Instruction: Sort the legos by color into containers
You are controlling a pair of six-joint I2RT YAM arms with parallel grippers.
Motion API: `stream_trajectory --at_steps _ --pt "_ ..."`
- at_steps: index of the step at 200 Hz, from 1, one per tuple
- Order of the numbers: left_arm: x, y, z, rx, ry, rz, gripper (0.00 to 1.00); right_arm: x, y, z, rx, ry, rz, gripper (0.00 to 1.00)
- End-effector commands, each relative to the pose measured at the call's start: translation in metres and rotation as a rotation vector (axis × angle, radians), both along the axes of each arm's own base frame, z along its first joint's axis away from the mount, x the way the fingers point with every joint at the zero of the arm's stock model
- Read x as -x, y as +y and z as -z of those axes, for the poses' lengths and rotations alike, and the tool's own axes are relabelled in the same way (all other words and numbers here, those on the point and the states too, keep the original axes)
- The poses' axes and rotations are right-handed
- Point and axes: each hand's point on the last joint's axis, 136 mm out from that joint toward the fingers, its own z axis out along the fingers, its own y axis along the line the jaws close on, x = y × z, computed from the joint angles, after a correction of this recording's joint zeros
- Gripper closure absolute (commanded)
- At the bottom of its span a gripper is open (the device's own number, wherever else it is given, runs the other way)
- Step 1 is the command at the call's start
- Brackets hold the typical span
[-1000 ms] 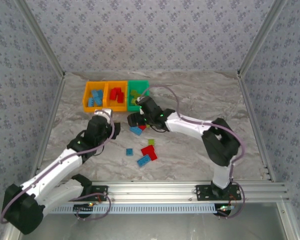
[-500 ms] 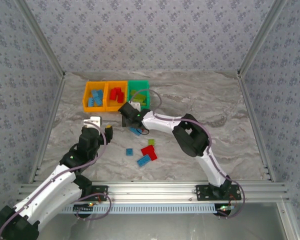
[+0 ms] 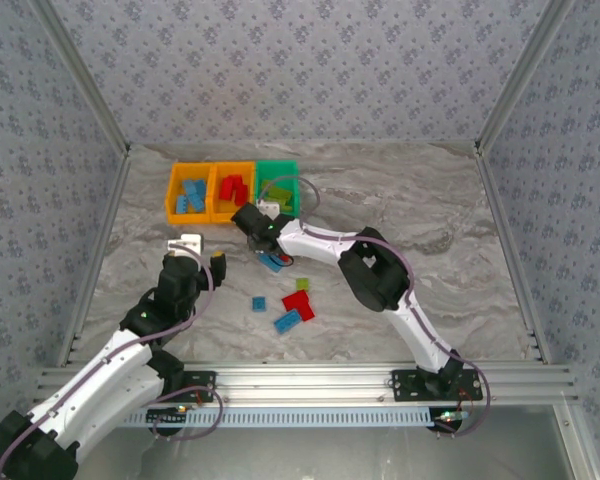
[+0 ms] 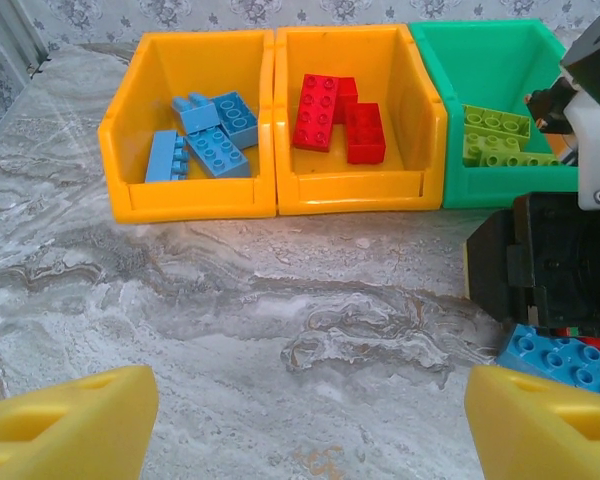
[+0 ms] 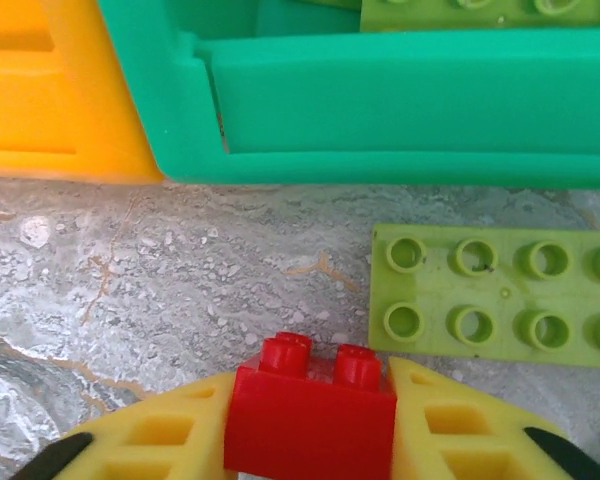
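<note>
Right gripper [image 5: 310, 432] newly clamped on a red brick [image 5: 312, 418]; left gripper [image 4: 305, 420] spread wide, empty.

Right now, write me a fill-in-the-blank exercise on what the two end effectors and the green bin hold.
1. The right end effector is shut on a lego coloured ___.
2. The green bin holds ___ legos.
3. The left end effector is ___, with nothing between its fingers.
Missing words: red; lime green; open.
</note>
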Motion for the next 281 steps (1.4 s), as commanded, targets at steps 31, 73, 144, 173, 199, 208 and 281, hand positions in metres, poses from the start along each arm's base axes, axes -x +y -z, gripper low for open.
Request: stream_trajectory --at_steps 31,73,144,173,199,208,281 --pt "-0.002 0.002 -0.010 0.009 -0.048 -0.005 0.19 0.025 -0.009 -0.086 -0.112 -0.134 -0.098 0.70" --pt "0.001 0.005 -0.015 0.033 -0.072 -0.018 0.19 0.028 0.032 -0.137 -0.274 -0.381 -0.473 0.70" --pt "0.003 0.010 -0.016 0.023 -0.089 -0.037 0.19 -0.070 0.065 -0.120 -0.029 -0.485 -0.543 0.68" --pt "0.003 0.010 -0.016 0.022 -0.089 -0.033 0.19 -0.100 0.072 -0.111 0.017 -0.431 -0.498 0.55" --pt "0.003 0.010 -0.016 0.018 -0.089 -0.034 0.19 -0.097 0.077 -0.109 0.040 -0.389 -0.516 0.46" --pt "0.003 0.010 -0.016 0.017 -0.089 -0.035 0.18 -0.094 0.078 -0.113 0.043 -0.390 -0.526 0.46" --pt "0.001 0.008 -0.012 0.012 -0.078 -0.026 0.18 -0.034 0.046 -0.197 0.010 -0.455 -0.569 0.45"
